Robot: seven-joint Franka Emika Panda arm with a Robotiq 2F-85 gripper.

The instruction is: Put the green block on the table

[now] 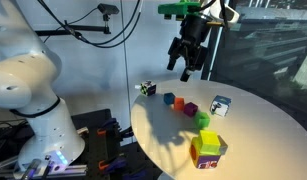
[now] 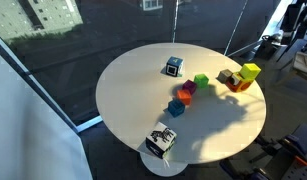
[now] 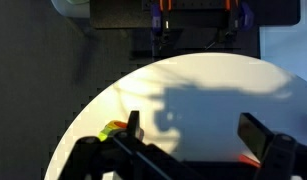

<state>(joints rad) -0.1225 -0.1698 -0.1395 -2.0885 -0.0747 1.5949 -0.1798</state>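
Observation:
The green block (image 1: 203,120) is a small lime cube standing on the round white table (image 1: 263,125), at the end of a row of small blocks. It also shows in an exterior view (image 2: 201,80) on the table (image 2: 133,90). My gripper (image 1: 186,68) hangs high above the table, to one side of the row of blocks, open and empty. In the wrist view the two fingers of my gripper (image 3: 193,130) stand wide apart with only the shadowed table top (image 3: 193,80) between them. The green block is out of the wrist view.
Blue (image 1: 169,99), red (image 1: 180,102) and purple (image 1: 191,109) blocks lie in the row. A white cube with blue marks (image 1: 220,105), a black-and-white cube (image 1: 146,88) at the table edge and a larger multicoloured cube (image 1: 207,148) also stand there. The robot base (image 1: 33,100) is beside the table.

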